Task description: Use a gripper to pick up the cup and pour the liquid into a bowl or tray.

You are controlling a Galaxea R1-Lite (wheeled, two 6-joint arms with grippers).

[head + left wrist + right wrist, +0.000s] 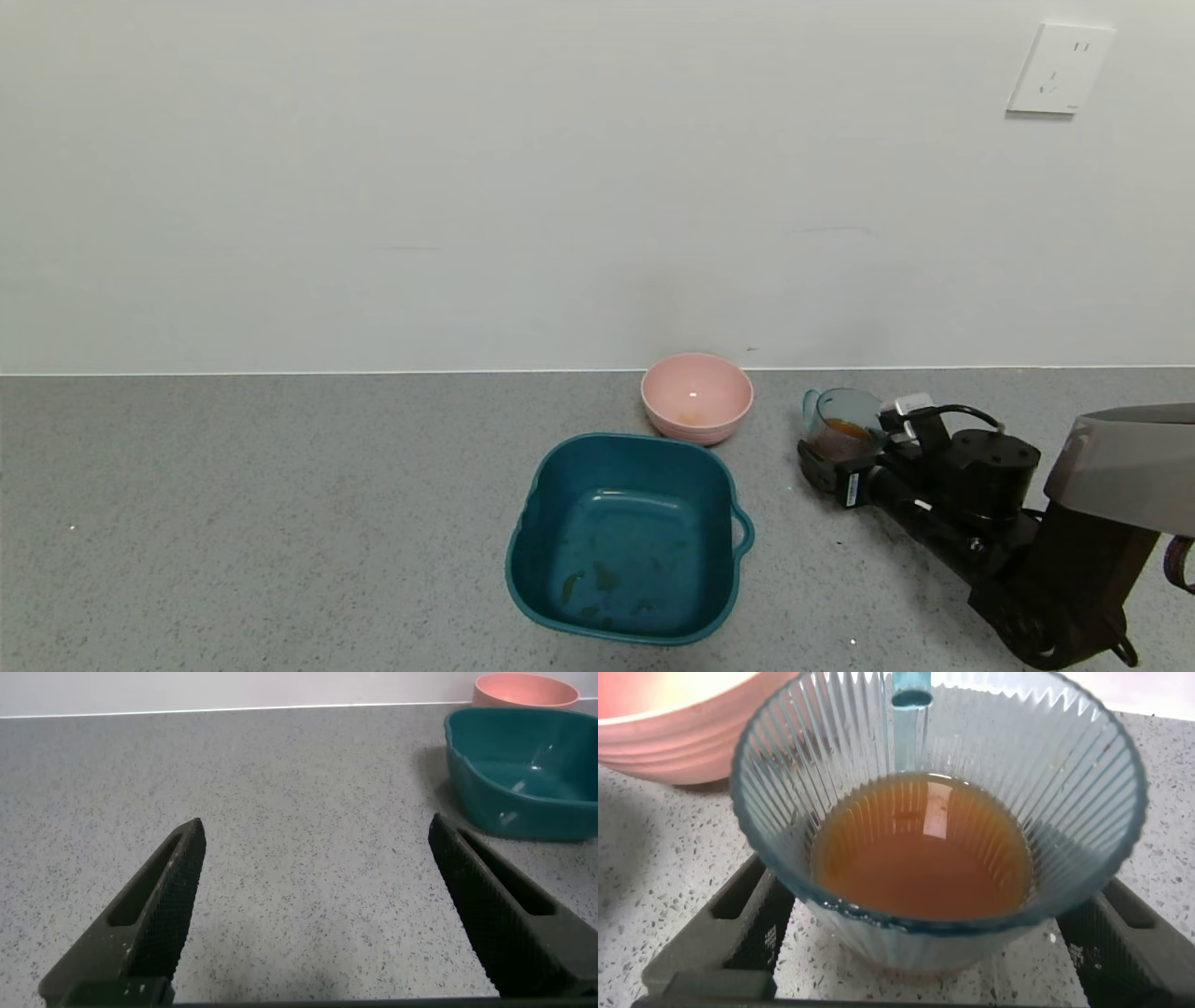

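Cup is bracketed by the right claw, not visibly clamped; liquid unpoured, bowl near. Left claw is held wide over the desk.

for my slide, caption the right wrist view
Right gripper fingers flank the upright ribbed cup of reddish-brown liquid, pink bowl just beyond.

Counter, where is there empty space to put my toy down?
The grey counter is bare all along the robot's left of the teal tray, where the left gripper hangs open. It is crowded on the right: pink bowl, cup of liquid and right gripper sit close together.
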